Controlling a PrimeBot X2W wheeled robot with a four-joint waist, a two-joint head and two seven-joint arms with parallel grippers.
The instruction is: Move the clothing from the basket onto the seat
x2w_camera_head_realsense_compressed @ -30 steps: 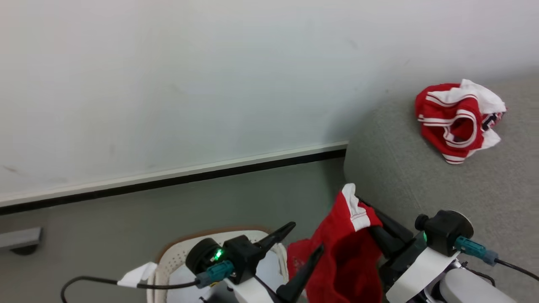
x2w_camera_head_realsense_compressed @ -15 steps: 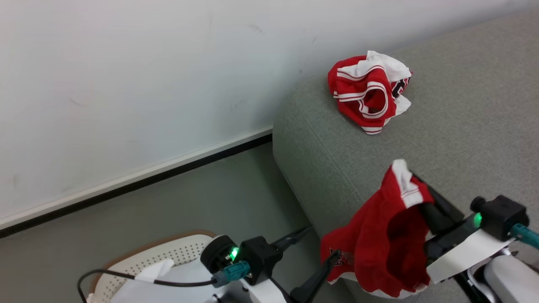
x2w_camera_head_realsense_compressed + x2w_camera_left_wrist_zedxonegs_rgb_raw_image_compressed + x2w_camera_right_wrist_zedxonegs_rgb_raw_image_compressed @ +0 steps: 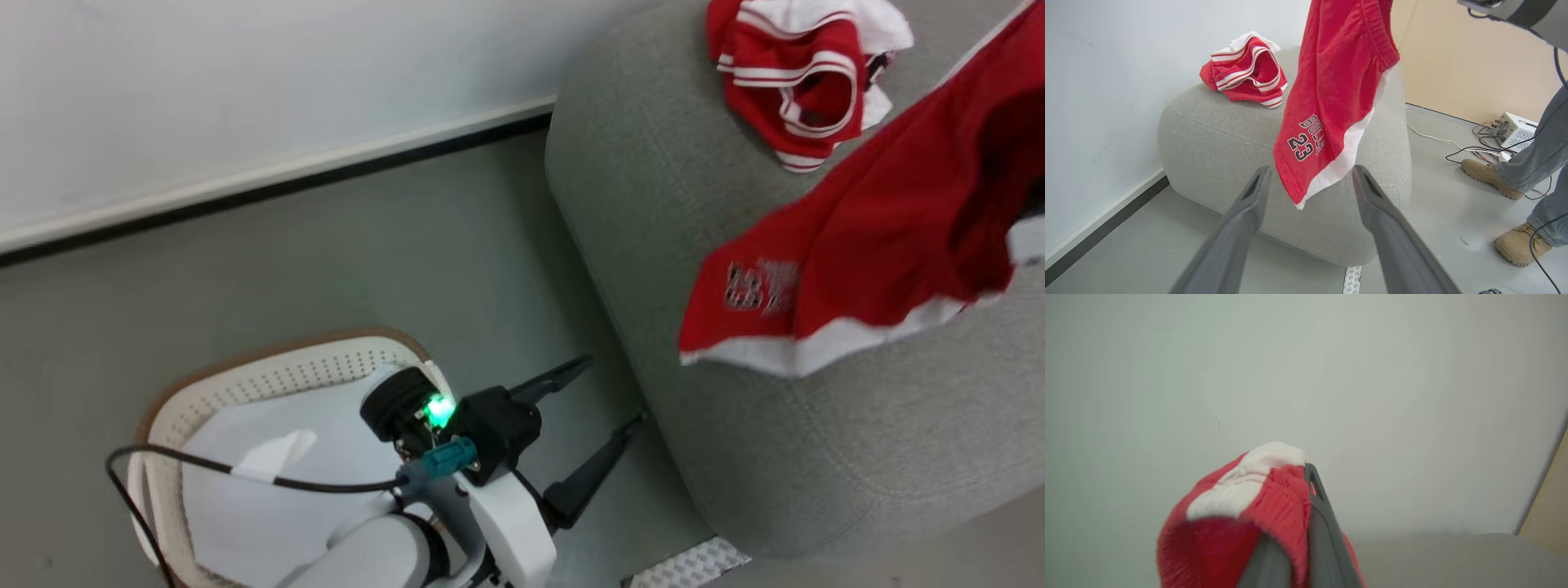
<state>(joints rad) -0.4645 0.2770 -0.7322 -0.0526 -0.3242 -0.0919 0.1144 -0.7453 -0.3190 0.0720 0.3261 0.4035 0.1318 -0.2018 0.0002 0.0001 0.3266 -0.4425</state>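
My right gripper (image 3: 1306, 477) is shut on red shorts (image 3: 1241, 522) with white trim, pinched at the waistband. The shorts (image 3: 882, 237) hang in the air over the grey seat (image 3: 735, 457); in the left wrist view the shorts (image 3: 1335, 94) dangle in front of the seat (image 3: 1216, 134). A crumpled red and white jersey (image 3: 800, 73) lies on the seat near the wall, also seen as the jersey (image 3: 1247, 69) in the left wrist view. My left gripper (image 3: 608, 392) is open and holds nothing, high over the gap between the basket (image 3: 269, 376) and the seat.
A pale white sheet (image 3: 277, 482) lies inside the basket. A wall with a dark skirting (image 3: 286, 184) runs behind. A person's legs and tan boots (image 3: 1486, 173) stand right of the seat, with cables and a small box (image 3: 1511, 128) on the floor.
The head camera has swung and tilted down. My right gripper has lifted the shorts higher over the seat. The left gripper stays open high over the gap between the basket and the seat.
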